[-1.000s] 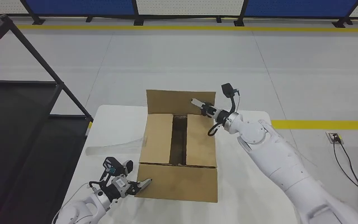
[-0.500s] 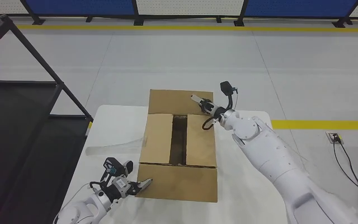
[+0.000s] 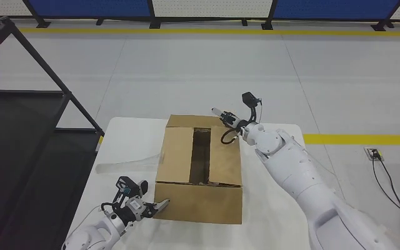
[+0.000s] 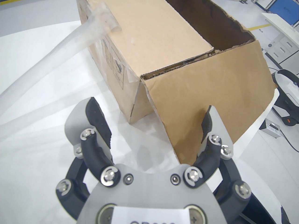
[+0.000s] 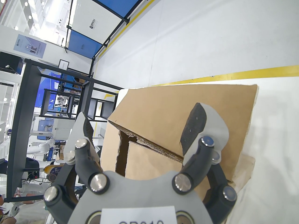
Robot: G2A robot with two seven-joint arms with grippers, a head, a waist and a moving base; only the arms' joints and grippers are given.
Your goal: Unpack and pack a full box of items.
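**Both grippers sit at the box flaps, holding nothing**

The cardboard box stands in the middle of the white table. Its two side flaps lie over the top with a dark gap between them. So we think the box is only partly open, and we cannot see what is inside.

Our right gripper is at the far end of the box, by a top corner of the far flap. Its fingers are spread wide and pinch nothing. The flap slopes out and down below them. We think the gripper is there to push or fold this flap. We cannot tell if a finger touches it.

Our left gripper is at the near end, low by the table. Its fingers are spread wide too and hold nothing. The near flap hangs out and down toward it, with one corner just in front of the fingers. We think the gripper sits there so it can take that flap.
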